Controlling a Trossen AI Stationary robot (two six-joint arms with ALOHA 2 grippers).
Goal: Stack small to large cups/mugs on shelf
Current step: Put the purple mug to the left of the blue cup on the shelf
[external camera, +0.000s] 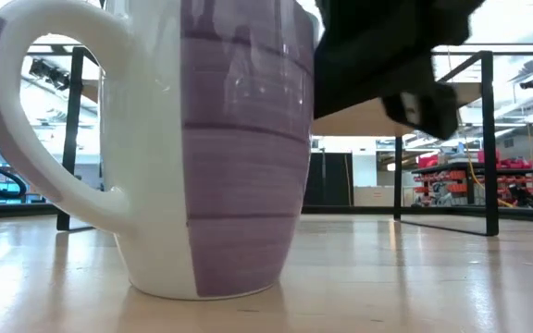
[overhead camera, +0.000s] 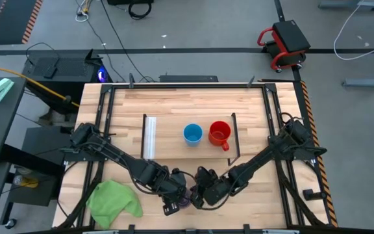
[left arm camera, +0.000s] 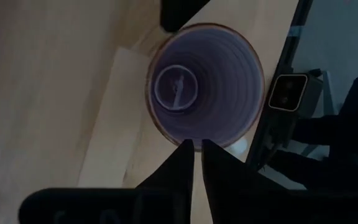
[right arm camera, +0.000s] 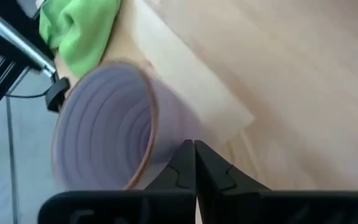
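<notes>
The tabletop (overhead camera: 174, 104) carries the shelf (overhead camera: 174, 133) at its centre, with a light-blue cup (overhead camera: 193, 134) and a red mug (overhead camera: 219, 133) standing on it side by side, the red one at three o'clock of the blue; neither is nested in the other. A green cloth (overhead camera: 112, 198) lies at seven o'clock of the shelf. Both arms meet at six o'clock, near the tabletop's front edge, where the purple mug (external camera: 211, 148) stands upright, well apart from the shelf. The left claw (left arm camera: 196, 152) hangs above its rim with fingers together, gripping nothing. The right claw (right arm camera: 194, 155) sits just beside the mug's wall, fingers also together. As a judgement, stacking has hardly begun: the purple mug must yet reach the shelf, and the cups remain to be nested.
</notes>
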